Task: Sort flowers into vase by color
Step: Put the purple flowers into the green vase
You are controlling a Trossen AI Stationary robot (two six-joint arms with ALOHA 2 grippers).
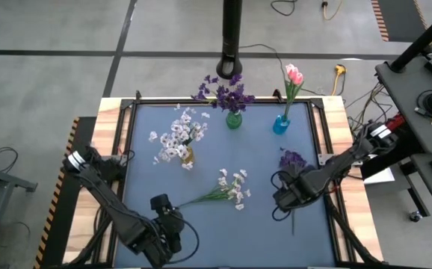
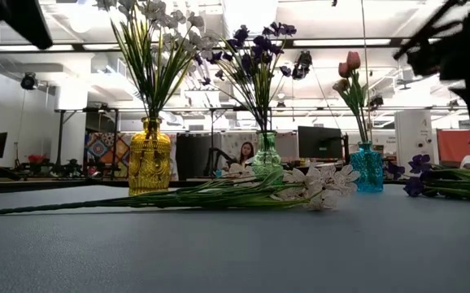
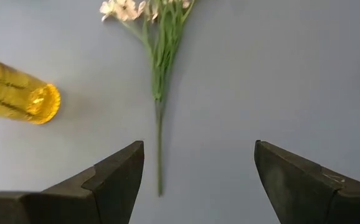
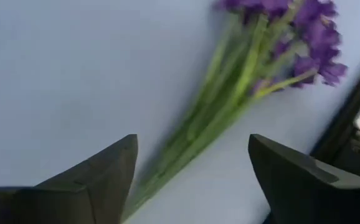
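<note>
A white flower sprig (image 1: 227, 188) lies flat on the blue mat (image 1: 261, 239), its stem end (image 3: 159, 180) pointing at my left gripper (image 3: 198, 149). That gripper hangs open above the stem end, near the table's front edge (image 1: 167, 220). A purple sprig (image 1: 292, 160) lies flat near the right edge. My right gripper (image 4: 192, 143) is open over its stems (image 4: 192, 140), pointing down (image 1: 285, 197). At the back stand a yellow vase (image 1: 187, 155) with white flowers, a green vase (image 1: 233, 119) with purple ones and a blue vase (image 1: 281, 124) with pink tulips.
The three vases stand in the far half of the mat, the yellow one nearest the white sprig. A black frame (image 1: 317, 134) borders the mat, and wooden table edges (image 1: 104, 149) lie outside it. Bare mat shows between the two lying sprigs and along the near edge.
</note>
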